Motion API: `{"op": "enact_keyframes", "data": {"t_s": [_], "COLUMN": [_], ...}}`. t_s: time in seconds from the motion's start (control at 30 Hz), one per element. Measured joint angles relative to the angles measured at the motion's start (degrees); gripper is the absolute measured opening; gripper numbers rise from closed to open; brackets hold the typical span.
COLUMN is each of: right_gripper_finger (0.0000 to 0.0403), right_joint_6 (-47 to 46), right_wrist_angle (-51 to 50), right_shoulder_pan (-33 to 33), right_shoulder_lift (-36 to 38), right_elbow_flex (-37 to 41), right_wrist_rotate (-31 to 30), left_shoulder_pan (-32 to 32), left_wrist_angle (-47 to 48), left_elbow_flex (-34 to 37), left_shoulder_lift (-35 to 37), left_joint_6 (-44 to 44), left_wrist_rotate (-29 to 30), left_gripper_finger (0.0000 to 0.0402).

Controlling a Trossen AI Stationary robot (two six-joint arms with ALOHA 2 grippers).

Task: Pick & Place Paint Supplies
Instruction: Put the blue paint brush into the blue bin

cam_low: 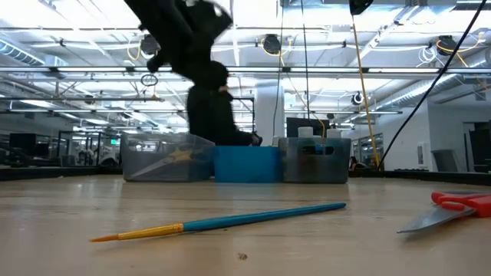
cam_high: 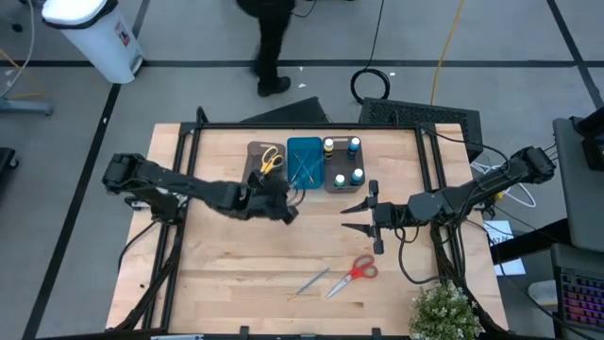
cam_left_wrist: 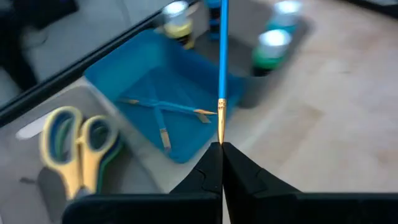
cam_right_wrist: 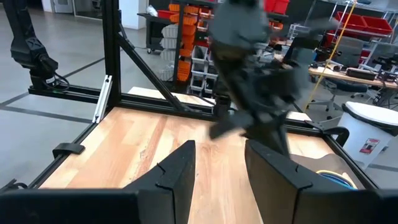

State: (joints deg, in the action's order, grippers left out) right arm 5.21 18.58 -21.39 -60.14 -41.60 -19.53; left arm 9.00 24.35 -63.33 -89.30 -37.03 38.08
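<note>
The left gripper [cam_left_wrist: 221,149] has its fingers pinched together on the gold end of a blue paintbrush [cam_left_wrist: 222,56], which sticks straight out over the blue tray [cam_left_wrist: 118,78]. Two more brushes [cam_left_wrist: 165,112] lie crossed on that tray's floor. Beside it, the grey tray [cam_high: 253,162] holds yellow-handled scissors [cam_high: 270,160] lying on another pair with darker handles. On the other side of the blue one, a second grey tray [cam_high: 332,185] carries four small bottles [cam_high: 342,161] with yellow, blue and green bodies, standing upright.

The right gripper [cam_high: 361,215] hangs over bare wood to the right of the trays, fingers apart and holding nothing.

Nearer the front edge of the table [cam_high: 236,274], well clear of the trays, a brush [cam_low: 222,222] with a blue handle and yellow end lies flat, and just beside it sit red-handled scissors [cam_high: 353,276]. A person [cam_high: 270,42] stands on the floor beyond the far side of the table
</note>
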Motion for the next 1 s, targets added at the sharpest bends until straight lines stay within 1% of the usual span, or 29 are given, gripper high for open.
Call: {"op": "enact_keyframes", "data": {"t_s": [0.07, 0.27, 0.4, 0.5, 0.6, 0.77, 0.87, 1.0], "right_gripper_finger": [0.0130, 0.0130, 0.0130, 0.0130, 0.0130, 0.0130, 0.0130, 0.0130], "right_joint_6": [0.00, 0.00, 0.02, 0.07, 0.11, 0.20, 0.20, 0.17], "right_wrist_angle": [0.01, -0.01, -0.03, -0.05, -0.05, -0.03, -0.03, -0.03], "right_shoulder_pan": [0.01, 0.01, 0.01, 0.00, 0.01, 0.02, 0.00, 0.02], "right_shoulder_lift": [0.00, 0.00, 0.00, 0.00, 0.00, 0.00, 0.00, 0.00], "right_elbow_flex": [0.00, 0.00, 0.00, 0.00, 0.00, 0.00, 0.00, 0.01], "right_wrist_rotate": [-0.02, -0.07, -0.11, -0.11, -0.11, -0.09, -0.09, -0.09], "left_shoulder_pan": [-2.81, -9.76, -13.04, -14.75, -15.54, -15.85, -15.85, -15.85], "left_wrist_angle": [0.59, 0.75, 1.13, -0.47, -3.48, -6.47, -6.67, -6.48], "left_elbow_flex": [0.00, 0.00, 0.00, -0.01, -0.02, -0.02, -0.02, -0.02], "left_shoulder_lift": [-1.02, -3.82, -6.36, -7.68, -8.51, -8.61, -8.61, -8.61], "left_joint_6": [-1.14, -4.08, -8.70, -10.15, -8.64, -6.40, -6.43, -6.17], "left_wrist_rotate": [-1.18, -7.85, -9.88, -11.52, -13.65, -14.04, -13.60, -12.48], "left_gripper_finger": [0.0000, 0.0000, 0.0000, 0.0003, 0.0003, 0.0004, 0.0027, 0.0079]}}
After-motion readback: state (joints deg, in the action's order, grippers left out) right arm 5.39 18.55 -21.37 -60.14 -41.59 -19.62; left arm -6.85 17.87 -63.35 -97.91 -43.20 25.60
